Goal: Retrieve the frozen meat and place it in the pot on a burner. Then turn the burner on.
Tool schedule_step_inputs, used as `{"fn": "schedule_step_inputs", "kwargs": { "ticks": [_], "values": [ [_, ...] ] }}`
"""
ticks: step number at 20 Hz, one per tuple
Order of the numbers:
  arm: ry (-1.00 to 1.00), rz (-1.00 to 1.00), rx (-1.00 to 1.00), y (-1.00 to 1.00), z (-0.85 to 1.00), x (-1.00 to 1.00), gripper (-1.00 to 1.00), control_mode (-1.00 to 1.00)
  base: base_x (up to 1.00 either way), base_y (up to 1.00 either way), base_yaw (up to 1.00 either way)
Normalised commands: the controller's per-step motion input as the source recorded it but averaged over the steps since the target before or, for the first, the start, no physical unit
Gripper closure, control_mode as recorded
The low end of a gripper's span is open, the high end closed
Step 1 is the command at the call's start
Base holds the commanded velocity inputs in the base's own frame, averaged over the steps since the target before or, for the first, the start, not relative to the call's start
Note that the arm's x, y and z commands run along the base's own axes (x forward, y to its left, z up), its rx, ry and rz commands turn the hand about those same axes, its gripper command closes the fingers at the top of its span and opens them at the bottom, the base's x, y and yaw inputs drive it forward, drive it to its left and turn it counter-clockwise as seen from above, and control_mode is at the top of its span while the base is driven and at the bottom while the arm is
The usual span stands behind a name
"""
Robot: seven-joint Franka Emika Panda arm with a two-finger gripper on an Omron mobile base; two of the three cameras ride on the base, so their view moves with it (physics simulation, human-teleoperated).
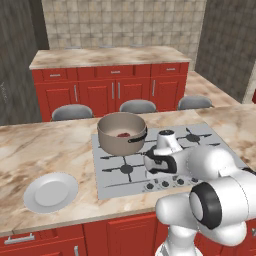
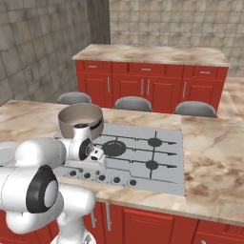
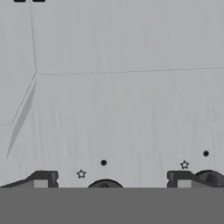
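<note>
Already small flat slab of red frozen meat (image 1: 123, 134) lies inside wide round grey-brown metal pot (image 1: 121, 133) on rear left burner of steel cooktop (image 1: 165, 159). Row of dark burner knobs (image 1: 164, 184) along cooktop front edge, directly below my gripper (image 3: 109, 180). Gripper points down, fingers wide apart, holding nothing. Knob for pot's burner probably toward left end.

Even, soft rendered light; faint shadows, no glare, slightly coarse.

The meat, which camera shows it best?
Left base view: it looks down into the pot, showing the meat on its floor. In the right base view the pot's wall hides it.
</note>
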Motion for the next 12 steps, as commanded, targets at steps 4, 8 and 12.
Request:
{"fn": "schedule_step_inputs", "kwargs": {
  "ticks": [4,8,12],
  "values": [
    [0.00,0.00,0.00,0.00,-0.26,-0.24,-1.00,-1.00,0.00,0.00,0.00],
    [-0.02,0.00,0.00,0.01,-0.23,-0.28,-1.00,-1.00,0.00,0.00,0.00],
    [0.00,0.00,0.00,0.01,-0.20,-0.39,-1.00,-1.00,0.00,0.00,0.00]
  ]
}}
